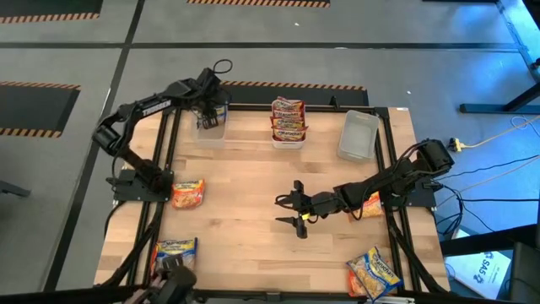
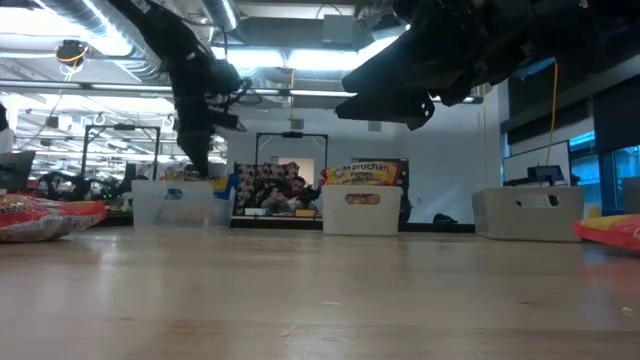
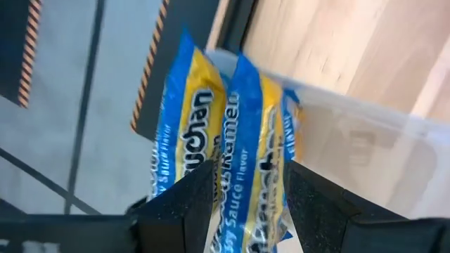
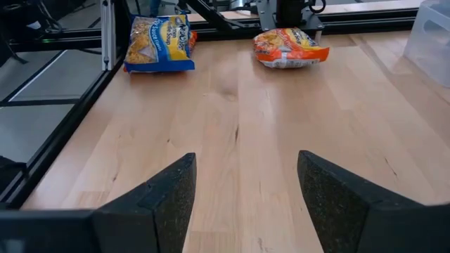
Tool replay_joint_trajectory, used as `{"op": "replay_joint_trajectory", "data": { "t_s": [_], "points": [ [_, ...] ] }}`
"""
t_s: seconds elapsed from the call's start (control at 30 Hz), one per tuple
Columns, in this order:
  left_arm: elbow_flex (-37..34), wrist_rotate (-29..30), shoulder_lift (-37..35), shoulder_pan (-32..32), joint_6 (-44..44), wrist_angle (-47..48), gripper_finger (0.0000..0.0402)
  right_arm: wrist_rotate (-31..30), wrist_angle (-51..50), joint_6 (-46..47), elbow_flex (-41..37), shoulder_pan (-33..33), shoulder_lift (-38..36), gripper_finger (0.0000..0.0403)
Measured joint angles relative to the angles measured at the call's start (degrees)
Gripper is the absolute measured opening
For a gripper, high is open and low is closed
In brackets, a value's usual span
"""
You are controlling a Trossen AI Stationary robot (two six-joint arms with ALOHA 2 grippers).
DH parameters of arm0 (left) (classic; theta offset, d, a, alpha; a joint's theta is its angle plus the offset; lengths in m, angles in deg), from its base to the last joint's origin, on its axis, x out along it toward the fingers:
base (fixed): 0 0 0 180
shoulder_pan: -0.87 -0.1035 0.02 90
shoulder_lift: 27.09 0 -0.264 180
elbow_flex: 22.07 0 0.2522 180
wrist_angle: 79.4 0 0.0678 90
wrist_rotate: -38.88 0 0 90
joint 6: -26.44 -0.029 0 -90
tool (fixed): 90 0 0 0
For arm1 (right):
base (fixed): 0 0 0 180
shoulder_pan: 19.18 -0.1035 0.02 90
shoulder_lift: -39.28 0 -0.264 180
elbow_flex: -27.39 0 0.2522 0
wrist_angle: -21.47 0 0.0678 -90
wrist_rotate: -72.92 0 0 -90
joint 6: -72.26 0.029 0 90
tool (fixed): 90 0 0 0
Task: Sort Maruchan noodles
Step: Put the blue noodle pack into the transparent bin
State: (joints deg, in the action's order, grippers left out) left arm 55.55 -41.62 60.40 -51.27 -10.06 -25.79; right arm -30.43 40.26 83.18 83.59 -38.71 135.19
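Maruchan noodles, blue packets (image 3: 256, 151), stand below the left gripper's (image 1: 208, 108) empty fingers in the clear bin (image 1: 211, 128) at the bench's far left corner. Best to move that gripper off to the next loose packet. The right gripper (image 1: 291, 211) waits mid-bench, spread and empty.

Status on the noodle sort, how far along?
Done: red packets fill the middle bin. In hand: nothing; left gripper is empty over the blue packets in the left bin. Left: six loose packets at the table's edges; right bin empty, right gripper open.
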Motion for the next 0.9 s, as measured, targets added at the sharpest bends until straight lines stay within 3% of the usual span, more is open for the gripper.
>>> {"op": "replay_joint_trajectory", "data": {
  "t_s": [0.17, 0.4, 0.63, 0.9],
  "points": [
    [0.0, -2.6, -6.9, 1.9, 2.5, 0.5, 0.0164, 0.0, 0.0, 0.0, 0.0, 0.0, 0.0, 0.0232],
    [0.1, -15.2, -16.5, 10.6, 10.8, 4.0, 0.0164, 1.4, 0.9, 2.7, 0.0, -0.1, 0.0, 0.0232],
    [0.1, -16.8, -21.3, 30.7, 22.8, 6.6, 0.0164, 0.2, 3.7, 3.2, 0.0, -3.6, 0.0, 0.0232],
    [0.1, -7.5, -20.5, 57.9, 42.6, 8.3, 0.0164, -6.0, 4.5, 5.3, 0.0, -9.3, 0.0, 0.0232]
  ]
}}
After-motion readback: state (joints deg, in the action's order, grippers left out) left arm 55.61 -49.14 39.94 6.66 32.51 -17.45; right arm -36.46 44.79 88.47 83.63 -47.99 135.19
